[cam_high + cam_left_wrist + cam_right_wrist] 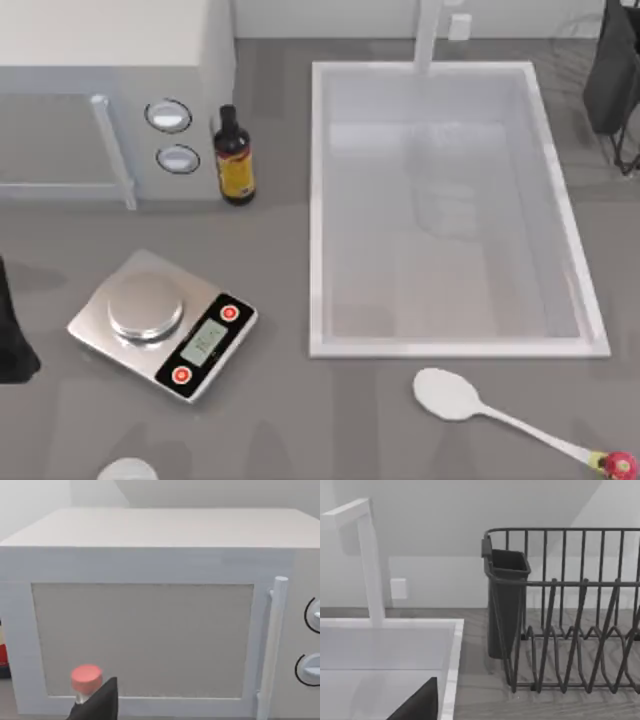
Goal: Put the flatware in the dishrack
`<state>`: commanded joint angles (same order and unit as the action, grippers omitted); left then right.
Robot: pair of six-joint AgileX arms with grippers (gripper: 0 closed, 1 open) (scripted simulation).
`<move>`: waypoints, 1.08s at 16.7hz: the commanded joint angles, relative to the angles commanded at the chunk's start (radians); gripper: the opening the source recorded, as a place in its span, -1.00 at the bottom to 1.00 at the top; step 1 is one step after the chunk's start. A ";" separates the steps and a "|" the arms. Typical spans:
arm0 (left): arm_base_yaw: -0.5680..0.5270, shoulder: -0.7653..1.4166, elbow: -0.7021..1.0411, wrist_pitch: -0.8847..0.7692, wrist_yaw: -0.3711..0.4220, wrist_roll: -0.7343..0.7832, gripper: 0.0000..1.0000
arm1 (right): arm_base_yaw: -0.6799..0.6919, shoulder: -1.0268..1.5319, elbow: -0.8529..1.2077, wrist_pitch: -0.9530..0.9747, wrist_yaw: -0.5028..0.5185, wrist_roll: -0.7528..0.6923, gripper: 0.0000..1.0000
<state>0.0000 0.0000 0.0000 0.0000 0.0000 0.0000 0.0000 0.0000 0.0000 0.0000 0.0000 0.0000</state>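
The white spoon (455,396) lies flat on the counter (300,420) in front of the sink.

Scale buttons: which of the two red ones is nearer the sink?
The upper red button, beside the display on the scale, is nearer the sink; the other red button sits at the scale's lower corner.

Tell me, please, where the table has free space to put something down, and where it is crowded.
Free: the strip between the scale and the sink, and the front edge between the scale and the spoon. Crowded: the back left, where the bottle stands close beside the microwave, and the far right by the dishrack.
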 joint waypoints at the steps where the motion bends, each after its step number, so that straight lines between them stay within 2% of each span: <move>1: 0.000 0.000 0.000 0.000 0.000 0.000 1.00 | 0.000 0.000 0.000 0.000 0.000 0.000 1.00; 4: 0.000 0.000 0.000 0.000 0.000 0.000 1.00 | 0.018 0.034 0.031 -0.030 -0.001 -0.015 1.00; 8: 0.000 0.000 0.000 0.000 0.000 0.000 1.00 | 0.104 0.225 0.180 -0.182 0.000 -0.091 1.00; 18: 0.000 0.000 0.000 0.000 0.000 0.000 1.00 | 0.430 1.129 0.712 -0.782 0.008 -0.385 1.00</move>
<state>0.0000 0.0000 0.0000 0.0000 0.0000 0.0000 0.4297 1.1287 0.7121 -0.7817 0.0077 -0.3854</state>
